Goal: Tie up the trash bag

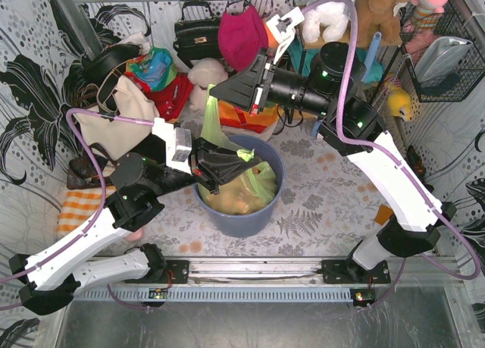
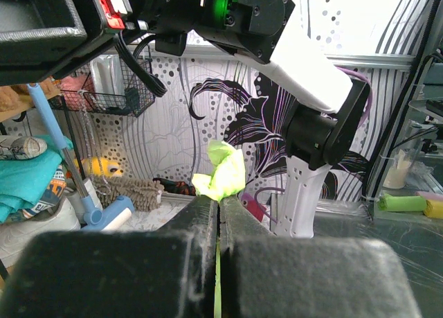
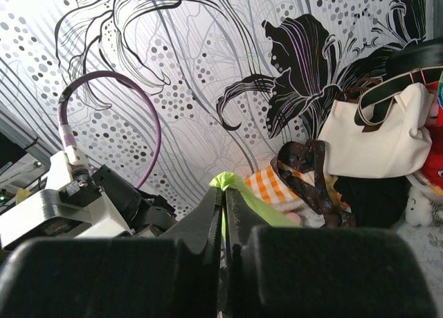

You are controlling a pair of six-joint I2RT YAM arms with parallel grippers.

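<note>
Clutter [image 1: 155, 71] apparently crowds behind bin [image 1: 227, 221].

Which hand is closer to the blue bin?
Left. The left hand pinches the trash bag over the open bin; the right hand grips a bag flap beyond its rim.

We see a blue-grey round bin [image 1: 231, 225] in the middle of the floral-print surface [image 1: 326, 204]. Far left: cream tote bag [image 1: 121, 124] with dark straps, multicolour bag [image 1: 154, 66] behind it, red cloth [image 1: 173, 94] just right of that. Orange-white checked cloth [image 1: 76, 208] at the left edge, nearer than the tote. Far centre: black handbag [image 1: 198, 33], with a magenta fabric item [image 1: 241, 36] beside it. Far right: white plush [image 1: 331, 13] and brown plush [image 1: 383, 10] side by side, wire basket [image 1: 455, 86] on the right wall, yellow toy [image 1: 399, 101] just left of it. In the left wrist view we also get a blue-handled roller [image 2: 104, 210] and folded teal cloth [image 2: 24, 176].
</note>
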